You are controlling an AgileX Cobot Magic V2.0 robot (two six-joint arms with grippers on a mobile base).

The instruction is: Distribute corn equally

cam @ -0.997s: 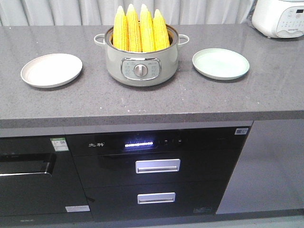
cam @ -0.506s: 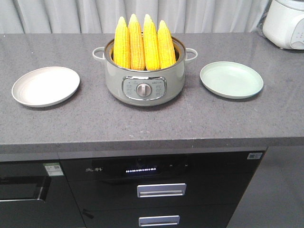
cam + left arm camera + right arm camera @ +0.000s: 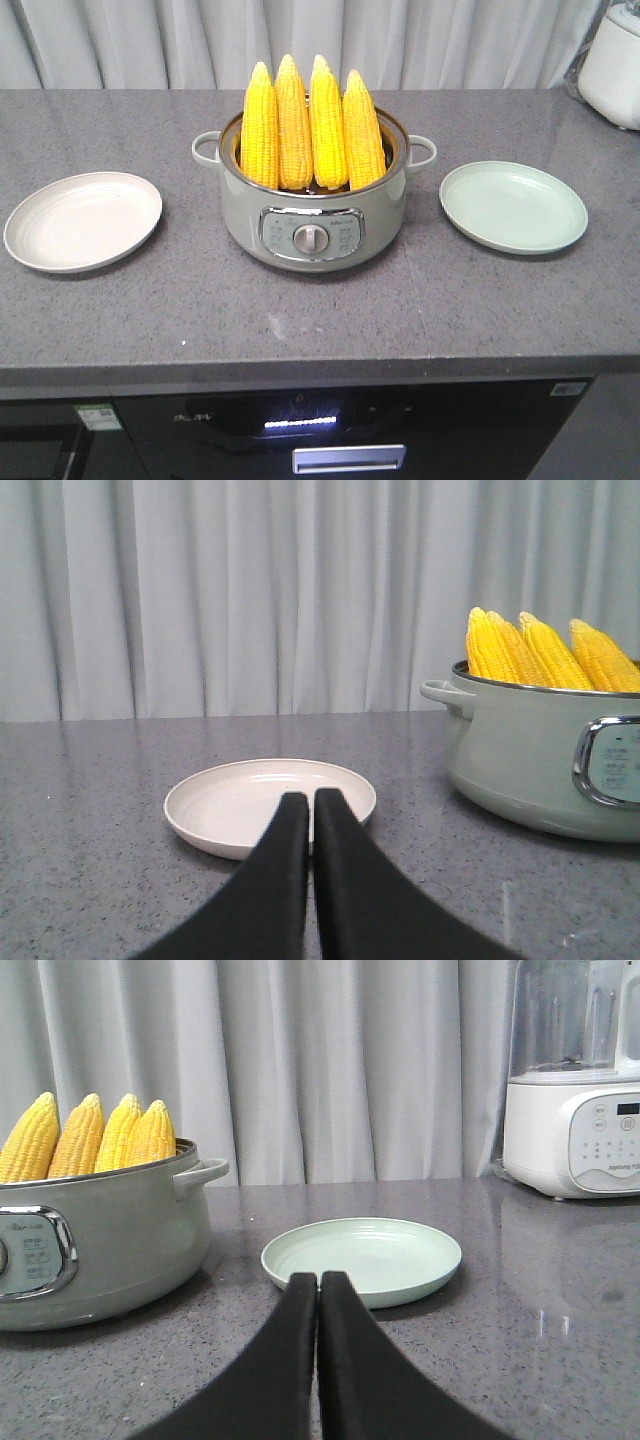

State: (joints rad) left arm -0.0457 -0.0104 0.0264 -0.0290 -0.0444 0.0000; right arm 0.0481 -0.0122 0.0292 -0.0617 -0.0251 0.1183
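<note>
Four corn cobs [image 3: 312, 125] stand upright, pale tips up, side by side in a sage-green electric cooking pot [image 3: 315, 215] at the middle of a speckled grey countertop [image 3: 300, 310], their upper halves rising above its rim. The pot's control panel and round knob [image 3: 312, 238] face the front camera, and a loop handle juts from each side. A beige plate [image 3: 83, 220] lies on the counter to the robot's left of the pot and a pale green plate [image 3: 513, 207] to its right, each apart from the pot. Seen from its wrist camera, the left gripper [image 3: 311, 800] is clenched, its black fingertips pressed together, and points at the beige plate. The right gripper [image 3: 319, 1280] is likewise clenched, fingertips together, and points at the near rim of the green plate. A white kitchen appliance [image 3: 575, 1130] with a button panel stands at the far right of the counter, before a grey pleated curtain [image 3: 120, 40]. Below the counter edge, a black built-in unit [image 3: 200, 435] shows a lit strip and a metal handle.
</note>
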